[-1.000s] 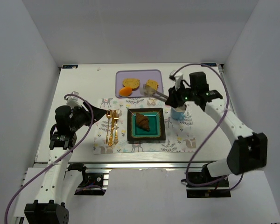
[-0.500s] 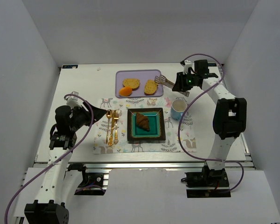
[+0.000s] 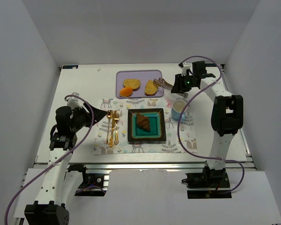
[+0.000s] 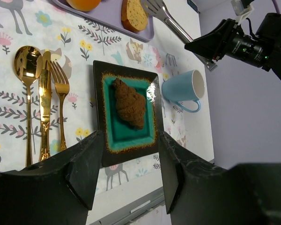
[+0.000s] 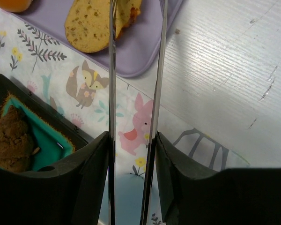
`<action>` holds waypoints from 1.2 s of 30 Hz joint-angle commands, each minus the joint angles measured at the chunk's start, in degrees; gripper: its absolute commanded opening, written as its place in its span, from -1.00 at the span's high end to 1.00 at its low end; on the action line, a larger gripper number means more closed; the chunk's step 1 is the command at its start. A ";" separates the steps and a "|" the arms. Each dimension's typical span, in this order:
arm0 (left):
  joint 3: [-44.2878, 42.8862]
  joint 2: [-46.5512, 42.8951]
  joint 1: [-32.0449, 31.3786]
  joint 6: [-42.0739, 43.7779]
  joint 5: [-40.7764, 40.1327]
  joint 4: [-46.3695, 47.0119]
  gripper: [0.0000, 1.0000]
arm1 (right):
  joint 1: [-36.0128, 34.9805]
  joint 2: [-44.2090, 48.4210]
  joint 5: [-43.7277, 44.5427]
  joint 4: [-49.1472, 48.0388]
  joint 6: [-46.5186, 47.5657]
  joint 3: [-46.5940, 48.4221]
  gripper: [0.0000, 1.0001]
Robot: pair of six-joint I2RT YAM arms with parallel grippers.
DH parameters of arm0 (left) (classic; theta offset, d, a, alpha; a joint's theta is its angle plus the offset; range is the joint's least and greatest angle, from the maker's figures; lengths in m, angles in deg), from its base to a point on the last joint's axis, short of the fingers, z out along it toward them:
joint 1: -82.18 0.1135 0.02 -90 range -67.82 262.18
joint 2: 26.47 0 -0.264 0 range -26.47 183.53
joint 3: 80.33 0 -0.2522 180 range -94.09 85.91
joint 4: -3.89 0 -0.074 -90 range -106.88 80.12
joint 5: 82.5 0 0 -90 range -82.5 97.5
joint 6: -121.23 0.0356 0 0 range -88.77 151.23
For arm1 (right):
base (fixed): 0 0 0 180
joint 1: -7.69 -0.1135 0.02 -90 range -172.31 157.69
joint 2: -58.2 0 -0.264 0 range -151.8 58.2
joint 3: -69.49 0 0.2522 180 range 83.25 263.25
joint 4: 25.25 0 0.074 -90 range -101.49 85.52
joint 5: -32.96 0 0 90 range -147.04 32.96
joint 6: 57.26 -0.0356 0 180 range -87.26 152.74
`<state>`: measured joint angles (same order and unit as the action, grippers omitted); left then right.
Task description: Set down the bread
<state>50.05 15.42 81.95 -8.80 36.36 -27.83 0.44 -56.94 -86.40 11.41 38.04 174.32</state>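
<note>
Right gripper (image 5: 131, 143) clenches tongs (image 4: 154, 7) for reach; tips ahead of its jaws meet a bread slice (image 5: 89, 28); left gripper (image 4: 130, 143) gapes, idle.

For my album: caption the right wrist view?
Tongs held by the end effector point at bread on the purple tray.

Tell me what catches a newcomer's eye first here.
The right tool holds metal tongs out over the purple tray at the table's far side, their tips by a golden bread slice. In the middle, a dark croissant lies on a teal square plate, with gold cutlery to its left on the patterned placemat.
</note>
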 commanded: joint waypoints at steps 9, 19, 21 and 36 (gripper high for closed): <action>-1.59 -1.28 0.14 0.48 -1.09 -1.03 -0.21 | -0.14 -1.59 -4.12 0.31 0.94 2.71 0.40; -1.85 -1.37 0.14 0.57 -1.09 -1.20 -0.21 | 0.48 1.66 -9.04 -0.57 -2.04 3.15 0.62; -1.85 -1.55 0.14 0.48 -1.09 -1.29 -0.20 | 0.48 3.07 -9.66 -0.75 -2.75 3.76 0.63; -0.80 -1.37 0.14 -0.22 -0.56 0.82 -0.21 | 0.39 16.33 -14.84 8.11 1.55 -1.93 0.72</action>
<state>50.05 14.57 81.95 -8.80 35.55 -28.64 0.60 -44.46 -98.38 14.65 36.47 174.80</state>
